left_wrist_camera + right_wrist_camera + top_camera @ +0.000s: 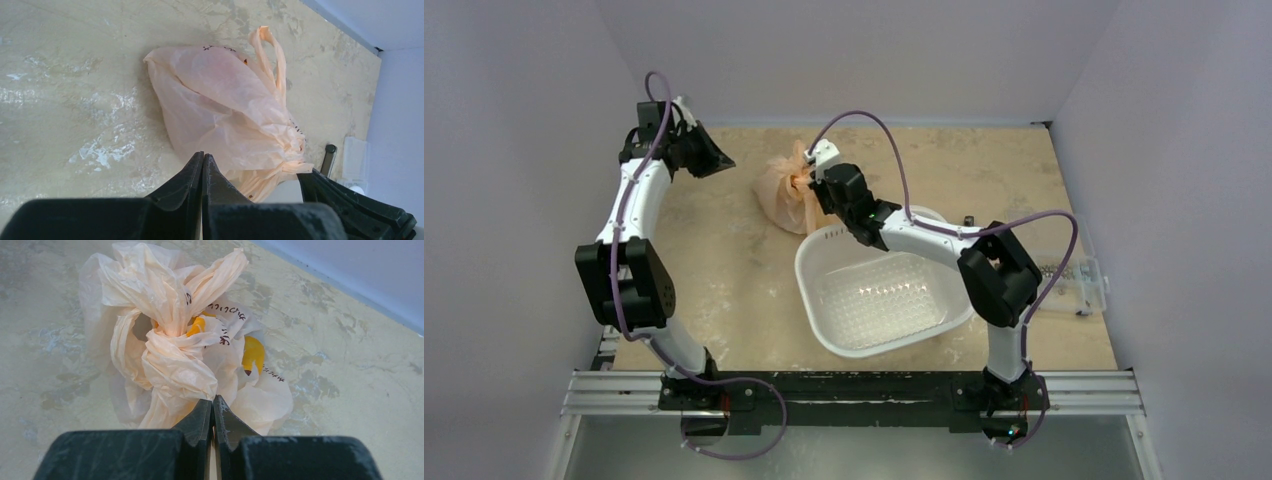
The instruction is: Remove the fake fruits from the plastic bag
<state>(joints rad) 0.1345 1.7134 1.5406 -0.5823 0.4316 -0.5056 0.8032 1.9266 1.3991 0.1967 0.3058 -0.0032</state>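
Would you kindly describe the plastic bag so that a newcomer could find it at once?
On the beige table, look beyond the far left corner of the white basin. There lies the plastic bag, a crumpled peach bundle with knotted handles. Unlike the rigid basin, it is soft and translucent, with yellow fruit showing through.

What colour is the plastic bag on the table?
The plastic bag is translucent peach-beige with small dark lettering, clearest in the right wrist view.

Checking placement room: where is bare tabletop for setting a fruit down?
Free: the tabletop between the left arm and the white basin, and the far right corner behind the basin. Crowded: where the plastic bag, right arm and basin rim meet.
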